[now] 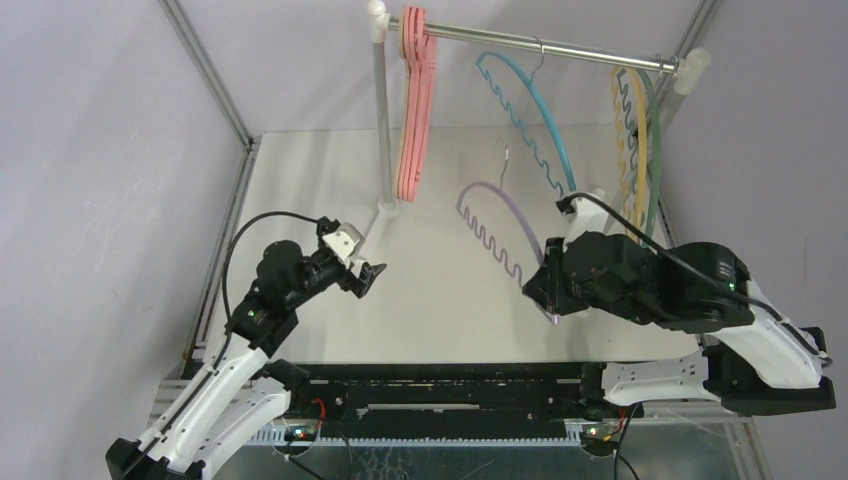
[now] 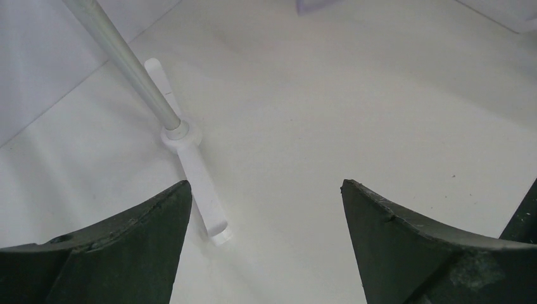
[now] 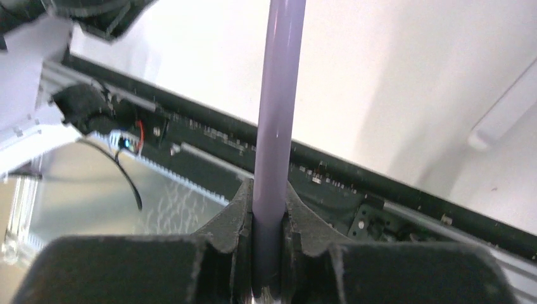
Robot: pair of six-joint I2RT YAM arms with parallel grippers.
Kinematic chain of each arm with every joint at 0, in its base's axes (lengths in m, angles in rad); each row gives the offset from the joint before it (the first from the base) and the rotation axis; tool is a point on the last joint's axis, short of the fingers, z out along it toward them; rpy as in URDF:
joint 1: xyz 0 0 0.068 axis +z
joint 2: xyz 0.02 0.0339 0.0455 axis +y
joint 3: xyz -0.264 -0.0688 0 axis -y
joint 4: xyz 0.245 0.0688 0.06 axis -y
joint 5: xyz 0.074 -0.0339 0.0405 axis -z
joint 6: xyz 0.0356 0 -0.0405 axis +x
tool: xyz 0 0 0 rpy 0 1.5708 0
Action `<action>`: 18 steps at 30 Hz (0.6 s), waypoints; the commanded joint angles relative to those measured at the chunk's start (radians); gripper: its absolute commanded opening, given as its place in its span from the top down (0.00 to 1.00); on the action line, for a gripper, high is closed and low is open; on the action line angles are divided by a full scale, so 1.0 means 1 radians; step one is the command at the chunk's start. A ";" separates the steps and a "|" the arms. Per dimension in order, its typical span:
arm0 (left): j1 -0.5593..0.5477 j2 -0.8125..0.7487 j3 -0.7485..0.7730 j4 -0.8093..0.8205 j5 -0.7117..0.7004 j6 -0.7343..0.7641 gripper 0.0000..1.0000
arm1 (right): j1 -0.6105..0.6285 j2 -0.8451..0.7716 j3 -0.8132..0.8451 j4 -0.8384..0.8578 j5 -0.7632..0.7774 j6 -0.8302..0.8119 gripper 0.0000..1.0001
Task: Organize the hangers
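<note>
On the right wrist cam my right tool (image 3: 269,199) is clenched on the purple hanger (image 3: 278,95), unclear from overhead; left tool (image 2: 266,206) is spread wide over the worktop (image 2: 354,95).

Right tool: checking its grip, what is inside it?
The purple hanger's smooth arc, pinched between the right tool's fingers. The arc's lower end is covered by the tool body.

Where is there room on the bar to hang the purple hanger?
The rail is bare between the pink hangers and the blue hanger, and again between the blue one and the yellow and green hangers. Both ends are crowded. The right gripper grips the purple hanger.
</note>
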 commanded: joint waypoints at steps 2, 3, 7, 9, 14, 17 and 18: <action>0.000 -0.023 0.046 0.043 0.032 -0.057 0.08 | -0.004 0.010 0.090 0.112 0.253 -0.072 1.00; 0.000 -0.031 0.045 0.040 0.032 -0.059 0.08 | -0.008 0.015 0.102 0.136 0.272 -0.093 1.00; 0.000 -0.047 0.042 0.024 0.027 -0.059 0.08 | -0.021 0.021 0.113 0.249 0.351 -0.196 1.00; 0.000 -0.050 0.042 0.012 0.025 -0.056 0.08 | -0.050 0.026 0.113 0.322 0.349 -0.266 1.00; 0.000 -0.057 0.038 -0.001 0.015 -0.050 0.09 | -0.095 0.028 0.108 0.480 0.323 -0.398 1.00; 0.000 -0.052 0.031 -0.001 0.014 -0.051 0.08 | -0.118 0.021 0.086 0.584 0.333 -0.489 1.00; 0.000 -0.049 0.030 -0.001 0.015 -0.052 0.08 | -0.131 0.020 0.073 0.630 0.330 -0.518 1.00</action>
